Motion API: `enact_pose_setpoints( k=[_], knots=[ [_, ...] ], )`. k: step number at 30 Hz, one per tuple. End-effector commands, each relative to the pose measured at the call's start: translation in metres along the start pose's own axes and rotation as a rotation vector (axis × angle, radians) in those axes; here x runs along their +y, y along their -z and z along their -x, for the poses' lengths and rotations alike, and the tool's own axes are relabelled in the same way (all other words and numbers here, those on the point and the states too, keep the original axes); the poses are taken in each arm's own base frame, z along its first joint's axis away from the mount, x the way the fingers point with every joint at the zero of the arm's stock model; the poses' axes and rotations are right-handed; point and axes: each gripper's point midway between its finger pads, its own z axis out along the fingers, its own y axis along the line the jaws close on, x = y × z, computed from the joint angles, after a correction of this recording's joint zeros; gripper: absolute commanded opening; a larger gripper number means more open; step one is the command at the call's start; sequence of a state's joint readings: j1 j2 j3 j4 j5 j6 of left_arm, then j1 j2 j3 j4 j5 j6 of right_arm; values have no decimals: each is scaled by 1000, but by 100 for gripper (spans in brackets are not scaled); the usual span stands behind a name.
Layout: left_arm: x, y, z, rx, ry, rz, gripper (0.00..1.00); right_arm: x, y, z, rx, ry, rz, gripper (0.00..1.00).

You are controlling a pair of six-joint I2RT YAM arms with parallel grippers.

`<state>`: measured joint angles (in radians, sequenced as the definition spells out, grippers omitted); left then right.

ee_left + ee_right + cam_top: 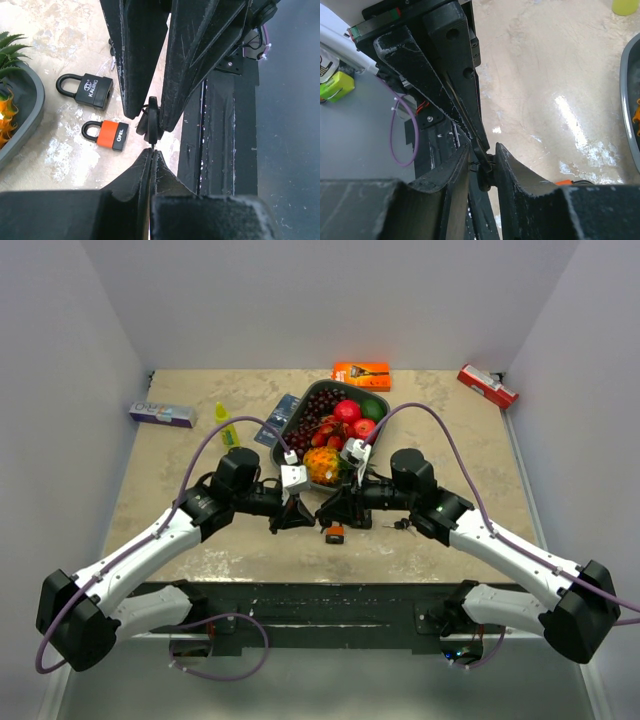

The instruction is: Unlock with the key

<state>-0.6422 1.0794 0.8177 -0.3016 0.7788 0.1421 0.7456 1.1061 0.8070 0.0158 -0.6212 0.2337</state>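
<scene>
Two padlocks lie flat on the beige mottled tabletop (55, 30), their shackles pointing toward the grey plastic tray (22, 120) of fruit. One is a small orange padlock (111, 135) with a black shackle and the word OPEL on its body. The other is a larger black padlock (94, 90), lying just beyond it and not touching it. Both shackles sit closed in their bodies, and neither lock is touched by an arm.

Over the table's near half, just beside the orange padlock, the two arms meet tip to tip. The right gripper (482, 170) is part open around a small black-headed key (150, 120), with its fingers on both sides of the head. The left gripper (151, 151) is fully closed, fingertips pressed together, and holds the end of the key from the opposite side, clear of the table.
</scene>
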Motion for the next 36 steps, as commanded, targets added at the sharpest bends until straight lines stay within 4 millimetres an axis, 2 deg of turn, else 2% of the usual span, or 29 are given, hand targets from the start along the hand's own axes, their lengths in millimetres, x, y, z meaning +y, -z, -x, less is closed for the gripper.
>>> enact_pose_setpoints(
  k=[1, 5, 6, 7, 10, 12, 16, 17, 19, 20, 23, 24, 27, 29, 34, 36],
  knots=[
    [-1, 7, 30, -77, -61, 9, 0, 4, -1, -5, 12, 20, 23, 30],
    [-2, 8, 32, -85, -59, 5, 0, 3, -2, -9, 24, 16, 22, 28],
    [-4, 8, 34, -93, -60, -4, 0, 4, -2, -10, 26, 17, 25, 24],
    [-5, 9, 37, -99, -59, -5, 0, 5, -2, -10, 27, 16, 26, 13],
    [-7, 10, 45, -125, -49, -11, 0, 3, -2, -9, 15, 23, 13, 0],
    [-5, 12, 51, -144, -30, 14, 0, 2, -2, -8, 7, 28, 7, 0],
    [7, 17, 57, -187, 26, 100, 11, -1, -1, -1, -31, 42, -17, 0],
    [6, 19, 60, -202, 45, 110, 27, -3, 0, 0, -42, 46, -33, 0],
    [12, 22, 61, -219, 75, 149, 47, -7, 0, 5, -69, 57, -52, 0],
    [14, 24, 63, -228, 81, 160, 61, -9, 1, 6, -81, 61, -65, 0],
    [16, 34, 71, -273, 131, 188, 73, -23, 4, 14, -131, 85, -153, 0],
    [20, 37, 73, -290, 152, 211, 74, -32, 6, 18, -152, 92, -206, 0],
    [32, 50, 84, -369, 313, 286, 75, -38, 10, 31, -218, 133, -254, 0],
    [36, 53, 87, -406, 485, 299, 75, -44, 11, 41, -255, 172, -301, 0],
    [48, 49, 76, -421, 839, 309, 75, -46, 12, 65, -318, 280, -374, 0],
    [50, 44, 71, -403, 905, 300, 75, -48, 12, 70, -326, 312, -407, 0]
  ],
)
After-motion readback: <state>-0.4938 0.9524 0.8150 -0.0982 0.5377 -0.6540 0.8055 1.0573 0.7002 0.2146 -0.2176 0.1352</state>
